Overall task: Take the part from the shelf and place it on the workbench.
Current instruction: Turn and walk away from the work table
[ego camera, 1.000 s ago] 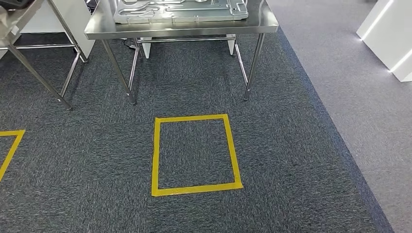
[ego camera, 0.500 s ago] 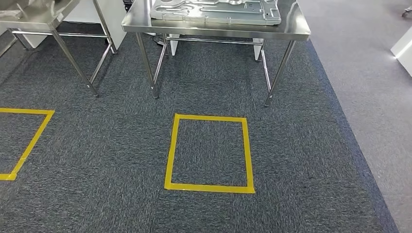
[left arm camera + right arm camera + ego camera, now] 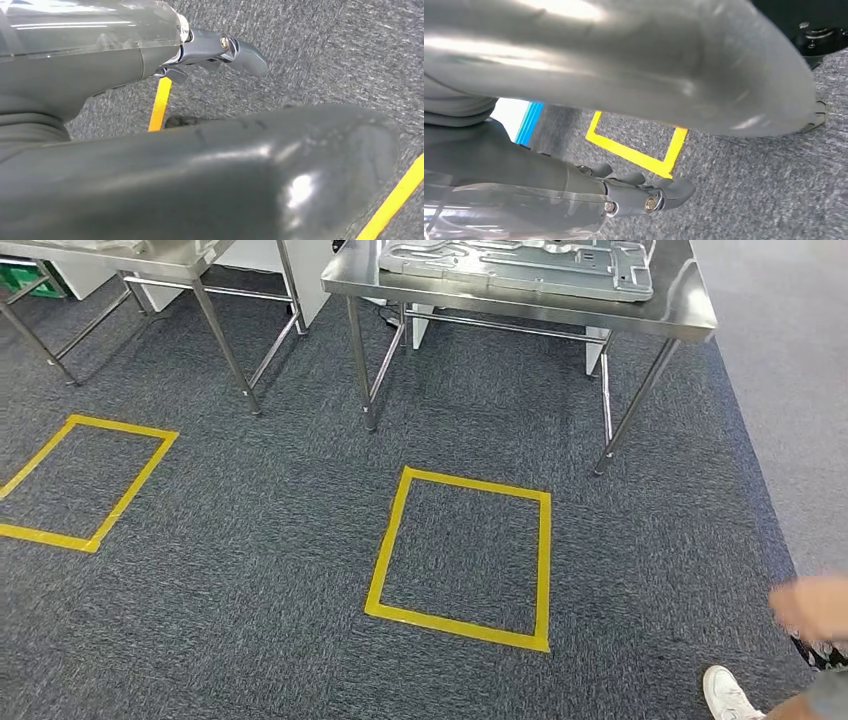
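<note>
Because the whole head picture has shifted since the frame of half a second ago, a turn of the camera is read here, not a move of the things: the steel workbench is now seen further right and tilted, the yellow taped square before it likewise, and a second taped square is shown almost whole on the left, where only a corner was seen earlier. A person's blurred hand and a white shoe have come into the lower right corner. The part, a flat grey metal panel with cut-outs, is seen lying on top of the workbench near its front edge, as before. A second steel table is seen at the upper left.

In the left wrist view the left hand is shown hanging over the dark carpet, its dark fingers held out fairly straight and apart from the thick thumb, with nothing held or touched. In the right wrist view the right hand is likewise shown above the carpet, fingers extended loosely, nothing between them and the thumb.
</note>
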Controlling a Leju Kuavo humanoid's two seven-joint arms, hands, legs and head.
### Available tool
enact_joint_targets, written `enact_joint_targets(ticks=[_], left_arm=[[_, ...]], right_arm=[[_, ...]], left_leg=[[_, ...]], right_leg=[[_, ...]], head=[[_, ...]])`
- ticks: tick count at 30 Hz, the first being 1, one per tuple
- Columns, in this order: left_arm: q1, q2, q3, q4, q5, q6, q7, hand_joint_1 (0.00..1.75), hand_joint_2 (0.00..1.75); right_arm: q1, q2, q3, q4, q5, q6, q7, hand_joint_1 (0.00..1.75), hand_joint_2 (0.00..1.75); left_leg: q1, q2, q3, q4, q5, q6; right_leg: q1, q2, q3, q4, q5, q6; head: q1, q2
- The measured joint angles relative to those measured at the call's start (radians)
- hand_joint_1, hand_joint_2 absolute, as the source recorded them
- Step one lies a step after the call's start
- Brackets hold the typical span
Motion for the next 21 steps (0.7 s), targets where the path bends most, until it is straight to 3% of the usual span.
enact_joint_targets(ticks=[2, 4, 5, 7, 9, 10, 11, 13, 15, 17, 19, 21], left_arm=[[-0.001, -0.001, -0.002, 0.001, -0.005, -0.002, -0.004, 0.0, 0.0], [0.001, -0.002, -0.006, 0.001, -0.008, -0.002, -0.006, 0.0, 0.0], [0.002, -0.003, -0.008, 0.001, -0.008, -0.003, -0.006, 0.0, 0.0], [0.0, -0.004, -0.012, 0.001, -0.008, -0.004, -0.006, 0.0, 0.0], [-0.001, -0.005, -0.014, 0.001, -0.008, -0.005, -0.008, 0.0, 0.0], [-0.001, -0.005, -0.015, 0.001, -0.009, -0.005, -0.01, 0.0, 0.0], [0.0, -0.005, -0.015, 0.001, -0.009, -0.005, -0.012, 0.0, 0.0], [0.0, -0.005, -0.015, 0.001, -0.009, -0.005, -0.015, 0.0, 0.0], [-0.001, -0.007, -0.016, 0.001, -0.009, -0.003, -0.017, 0.0, 0.0], [-0.001, -0.009, -0.016, 0.002, -0.005, 0.001, -0.02, 0.0, 0.0], [0.006, -0.009, -0.015, 0.002, 0.002, 0.009, -0.022, 0.0, 0.0], [0.014, -0.01, -0.013, 0.002, 0.017, 0.021, -0.023, 0.0, 0.0]], right_arm=[[-0.001, -0.002, 0.0, 0.0, -0.004, 0.0, 0.0, 0.0, 0.0], [-0.002, -0.003, 0.0, 0.0, -0.007, -0.001, 0.0, 0.0, 0.0], [-0.002, -0.004, 0.0, 0.0, -0.007, -0.001, 0.0, 0.0, 0.0], [0.001, -0.005, 0.0, 0.0, -0.009, -0.002, -0.001, 0.0, 0.0], [0.004, -0.005, 0.0, 0.0, -0.01, -0.001, -0.001, 0.0, 0.0], [0.005, -0.005, -0.001, 0.0, -0.012, -0.001, -0.001, 0.0, 0.0], [0.006, -0.005, -0.001, 0.0, -0.014, -0.002, -0.001, 0.0, 0.0], [0.008, -0.005, -0.001, 0.0, -0.017, -0.005, -0.001, 0.0, 0.0], [0.009, -0.006, -0.001, 0.0, -0.018, -0.009, -0.002, 0.0, 0.0], [0.01, -0.007, -0.001, 0.0, -0.016, -0.012, -0.003, 0.0, 0.0], [0.01, -0.004, -0.001, 0.0, -0.008, -0.014, -0.005, 0.0, 0.0], [0.014, -0.001, 0.002, 0.001, 0.01, -0.014, -0.007, 0.0, 0.0]], left_leg=[[-0.004, 0.009, 0.01, -0.03, 0.003, 0.012], [-0.004, -0.01, 0.007, -0.034, 0.012, 0.024], [-0.002, -0.019, 0.006, -0.037, 0.017, 0.031], [0.001, -0.037, 0.001, -0.041, 0.029, 0.043], [0.0, -0.058, -0.01, -0.039, 0.035, 0.047], [-0.001, -0.07, -0.014, -0.038, 0.037, 0.047], [-0.001, -0.083, -0.016, -0.036, 0.039, 0.046], [-0.001, -0.11, -0.018, -0.032, 0.04, 0.043], [-0.003, -0.134, -0.022, -0.027, 0.041, 0.036], [-0.001, -0.155, -0.03, -0.025, 0.044, 0.023], [0.002, -0.172, -0.038, -0.026, 0.048, 0.009], [-0.001, -0.141, -0.057, 0.008, 0.022, 0.0]], right_leg=[[0.003, -0.014, 0.001, 0.005, -0.002, 0.011], [0.0, -0.022, 0.003, 0.007, -0.003, 0.023], [-0.003, -0.009, -0.001, 0.019, -0.015, 0.029], [-0.009, 0.04, -0.038, 0.106, -0.077, 0.038], [-0.01, 0.074, -0.103, 0.249, -0.149, 0.042], [-0.01, 0.078, -0.123, 0.295, -0.162, 0.042], [-0.01, 0.08, -0.126, 0.303, -0.153, 0.041], [-0.01, 0.095, -0.073, 0.2, -0.085, 0.034], [-0.011, 0.141, -0.007, 0.063, -0.032, 0.025], [-0.009, 0.162, 0.013, 0.013, -0.023, 0.019], [-0.008, 0.138, 0.013, 0.006, -0.018, 0.009], [-0.012, 0.111, 0.015, -0.006, -0.01, -0.006]], head=[[0.0, 0.0], [0.0, 0.0], [0.0, 0.0], [0.0, 0.0], [0.0, 0.0], [0.0, 0.0], [0.0, 0.0], [0.001, 0.0], [0.001, 0.0], [0.001, 0.0], [0.001, 0.0], [0.0, 0.0]])
